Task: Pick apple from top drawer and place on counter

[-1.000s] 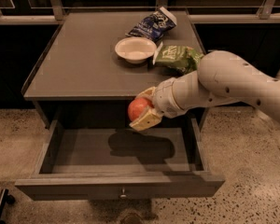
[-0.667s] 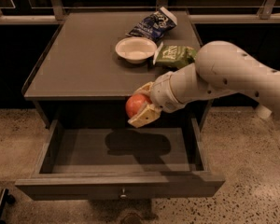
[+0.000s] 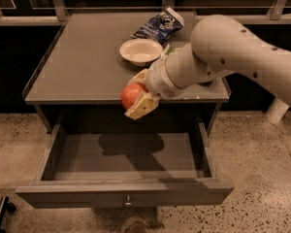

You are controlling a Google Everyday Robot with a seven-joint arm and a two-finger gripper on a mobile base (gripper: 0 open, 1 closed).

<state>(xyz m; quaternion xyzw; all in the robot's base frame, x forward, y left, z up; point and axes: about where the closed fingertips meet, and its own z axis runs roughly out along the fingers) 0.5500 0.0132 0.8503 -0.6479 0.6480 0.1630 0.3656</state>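
The red apple (image 3: 132, 94) with yellowish patches is held in my gripper (image 3: 137, 95), which is shut on it. The gripper and apple hang in the air just at the front edge of the counter (image 3: 82, 57), above the open top drawer (image 3: 126, 159). The drawer is pulled fully out, its grey floor bare, with a small round knob (image 3: 128, 198) on its front. My pale arm reaches in from the right and crosses over the counter's right edge.
A white bowl (image 3: 141, 51) stands on the counter behind the gripper. A blue chip bag (image 3: 157, 25) lies at the back. A green bag is mostly hidden behind my arm. The counter's left half is bare grey surface. Speckled floor surrounds the cabinet.
My gripper has risen with the apple, from just above the drawer opening up to the level of the counter's front edge. The arm has swung upward over the counter's right side.
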